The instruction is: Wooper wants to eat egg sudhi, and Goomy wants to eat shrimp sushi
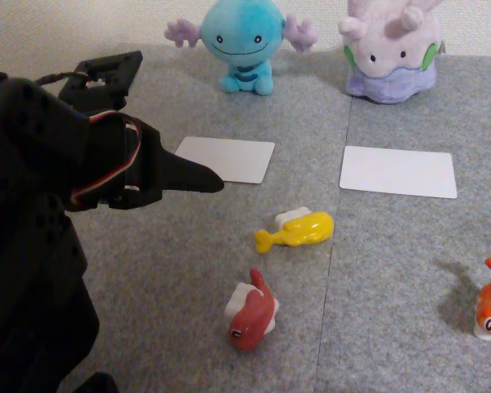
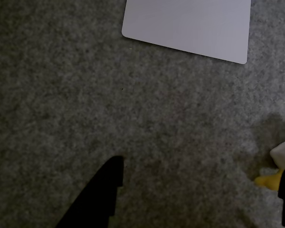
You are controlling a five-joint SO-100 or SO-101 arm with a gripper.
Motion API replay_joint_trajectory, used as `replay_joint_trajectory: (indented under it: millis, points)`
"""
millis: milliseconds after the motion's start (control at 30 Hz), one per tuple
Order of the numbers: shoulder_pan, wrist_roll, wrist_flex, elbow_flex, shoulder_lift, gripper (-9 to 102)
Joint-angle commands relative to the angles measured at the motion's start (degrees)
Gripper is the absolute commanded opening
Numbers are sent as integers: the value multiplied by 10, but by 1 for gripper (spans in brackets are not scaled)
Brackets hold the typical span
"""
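Gripper [image 1: 217,185] part open, empty, above grey mat [image 1: 147,270]; egg sudhi [image 1: 299,230] just right-below in fixed view, untouched.

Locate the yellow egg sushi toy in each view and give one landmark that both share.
Fixed view: egg sushi lies centre, on grey carpet, below the left white card.
Wrist view: its yellow tail tip and white rice edge peek in at lower right.
Shared landmark: that white card, top of wrist view.

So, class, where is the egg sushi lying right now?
In the fixed view the egg sushi lies on the grey mat near the middle, below the left white card and just above the dark red toy.
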Motion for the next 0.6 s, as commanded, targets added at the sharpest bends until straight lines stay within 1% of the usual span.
replay_joint_trajectory:
  millis: [0, 567]
  points:
    - [6, 4, 0, -4, 5, 38]
    - [6, 3, -11, -4, 5, 38]
